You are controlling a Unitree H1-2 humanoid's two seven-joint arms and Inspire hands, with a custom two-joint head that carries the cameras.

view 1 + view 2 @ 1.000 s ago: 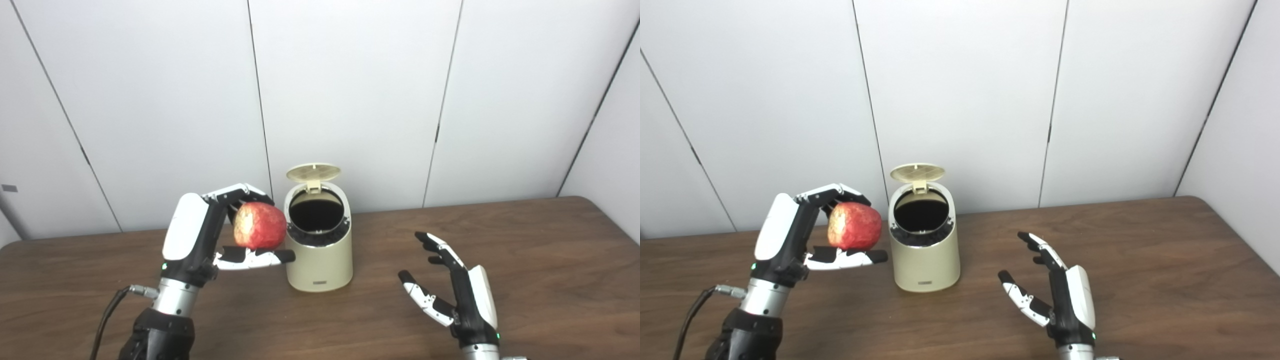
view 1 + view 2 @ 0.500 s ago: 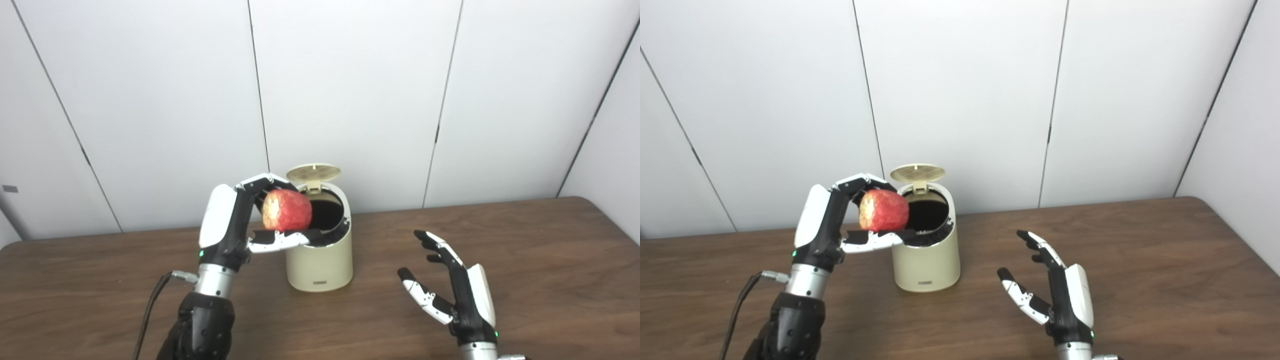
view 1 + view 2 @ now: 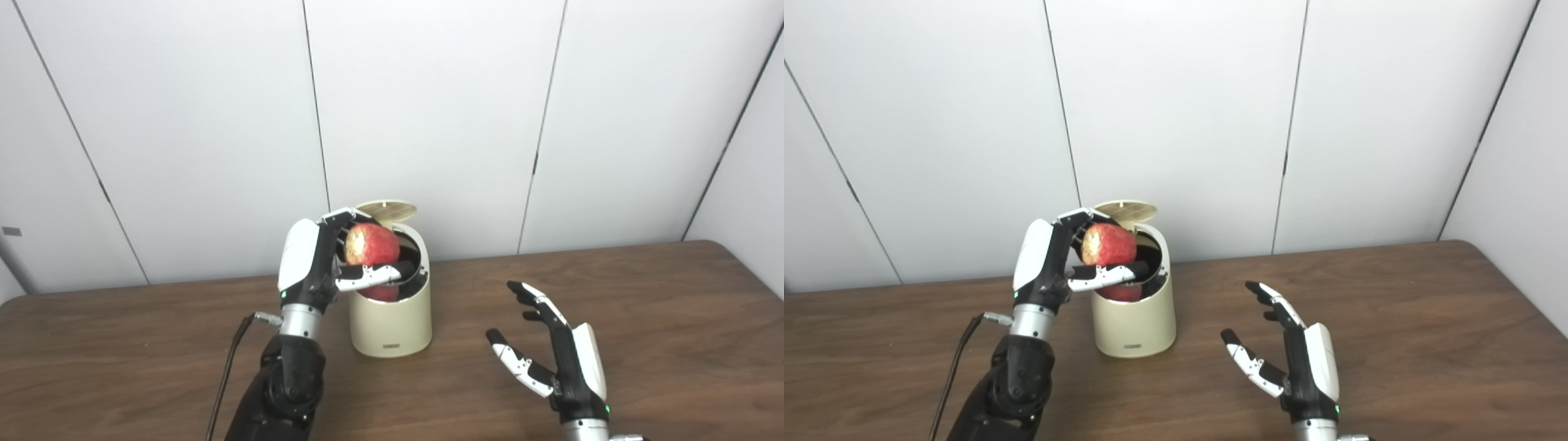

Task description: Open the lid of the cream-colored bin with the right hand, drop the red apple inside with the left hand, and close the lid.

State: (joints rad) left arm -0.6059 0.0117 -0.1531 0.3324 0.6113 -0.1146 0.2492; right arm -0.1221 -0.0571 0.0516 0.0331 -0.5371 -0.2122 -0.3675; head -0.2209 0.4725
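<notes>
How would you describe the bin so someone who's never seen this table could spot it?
Look at the brown wooden table, toward its back edge by the white wall. The bin is a small cream cylinder with its round lid flipped up, the only container there, and the left hand holds a red apple over its opening.
</notes>
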